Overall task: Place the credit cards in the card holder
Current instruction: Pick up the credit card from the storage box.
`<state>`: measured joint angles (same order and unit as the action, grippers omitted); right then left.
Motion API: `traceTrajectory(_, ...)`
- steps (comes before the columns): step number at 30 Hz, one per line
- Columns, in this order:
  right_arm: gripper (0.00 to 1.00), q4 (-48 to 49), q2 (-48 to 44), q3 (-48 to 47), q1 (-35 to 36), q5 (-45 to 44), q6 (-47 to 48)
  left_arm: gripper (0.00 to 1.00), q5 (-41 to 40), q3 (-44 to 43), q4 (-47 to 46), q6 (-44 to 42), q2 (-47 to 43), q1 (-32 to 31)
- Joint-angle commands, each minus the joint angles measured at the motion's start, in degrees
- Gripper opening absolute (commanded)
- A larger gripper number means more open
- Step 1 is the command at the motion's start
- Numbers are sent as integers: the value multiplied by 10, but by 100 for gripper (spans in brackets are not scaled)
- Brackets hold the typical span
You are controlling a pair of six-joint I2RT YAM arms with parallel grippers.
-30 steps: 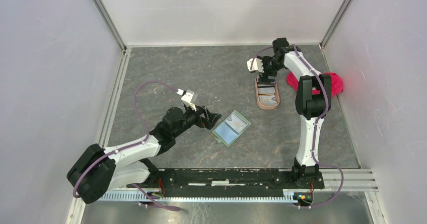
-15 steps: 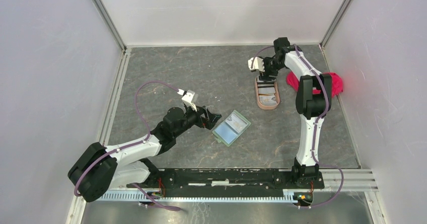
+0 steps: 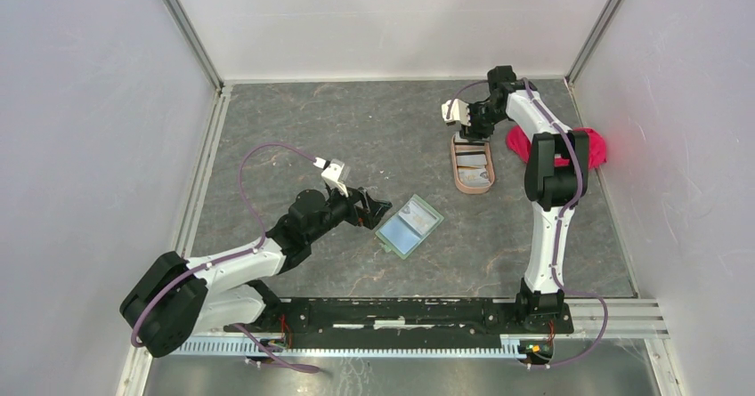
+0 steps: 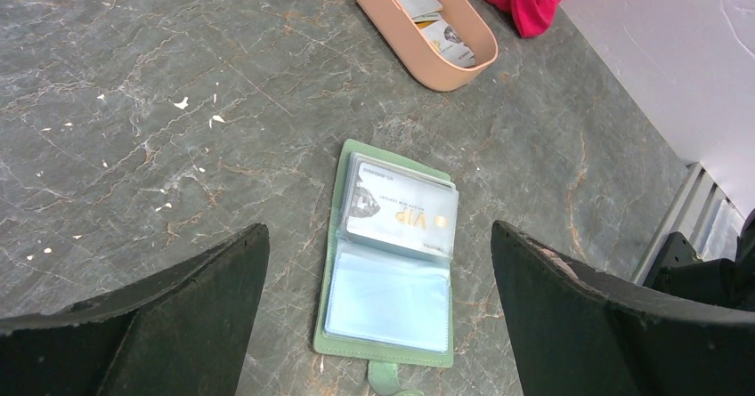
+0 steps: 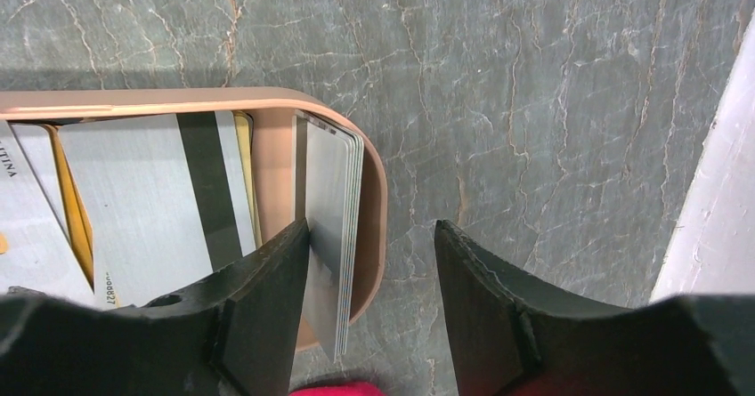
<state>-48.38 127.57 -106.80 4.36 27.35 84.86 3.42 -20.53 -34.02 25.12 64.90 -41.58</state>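
Top view, desk: you look down on a grey marbled desk (image 3: pixel 356 129) with white walls around it.
Top view, left hand: your left hand (image 3: pixel 377 209) hovers just left of the card holder (image 3: pixel 409 225), jaws spread wide and holding nothing.
Top view, card holder: it lies open and flat near the middle of the desk.
Top view, right hand: your right hand (image 3: pixel 469 131) points down at the far end of the tray (image 3: pixel 473 190); its jaws are too small to read here.
Top view, cloth: a red cloth (image 3: pixel 588 147) lies right of the tray.
Left wrist, card holder: the card holder (image 4: pixel 387 303) lies open between your fingers (image 4: pixel 178 316), which touch nothing.
Left wrist, VIP card: a whitish VIP card (image 4: pixel 402 221) sits in the upper pocket.
Left wrist, tray: the tray (image 4: pixel 418 53) holds credit cards (image 4: pixel 418 3), well apart from the card holder.
Right wrist, right hand: your right hand (image 5: pixel 369 236) is open and grips nothing.
Right wrist, jaws: they straddle a stack of cards (image 5: pixel 334 227) and the tray's end wall (image 5: pixel 378 209).
Right wrist, stack of cards: it stands on edge against that wall, right beside one finger; the other finger is outside the tray, clear of it.
Right wrist, credit cards: more credit cards (image 5: pixel 147 200) lie flat in the tray, the top one whitish with a dark stripe.
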Motion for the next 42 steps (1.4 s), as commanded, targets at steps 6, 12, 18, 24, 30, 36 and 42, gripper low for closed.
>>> traceTrajectory(6, 57, 2, -22, -21, -8, 24, 4, 100, 6, -13, -25, -1, 6, 3)
traceTrajectory(12, 55, 0, -26, -22, -10, 26, 4, 100, 7, -13, -25, -1, 4, 3)
traceTrajectory(18, 55, -3, -32, -22, -12, 30, 4, 100, 6, -13, -25, -1, 5, 3)
traceTrajectory(24, 54, -5, -37, -22, -12, 33, 5, 100, 6, -13, -26, 0, 5, 3)
traceTrajectory(30, 54, -9, -41, -23, -14, 34, 7, 100, 7, -13, -26, 0, 5, 3)
traceTrajectory(36, 54, -12, -43, -24, -15, 37, 7, 100, 8, -12, -28, 0, 7, 3)
traceTrajectory(42, 53, -17, -48, -25, -14, 37, 10, 100, 8, -11, -29, 1, 7, 3)
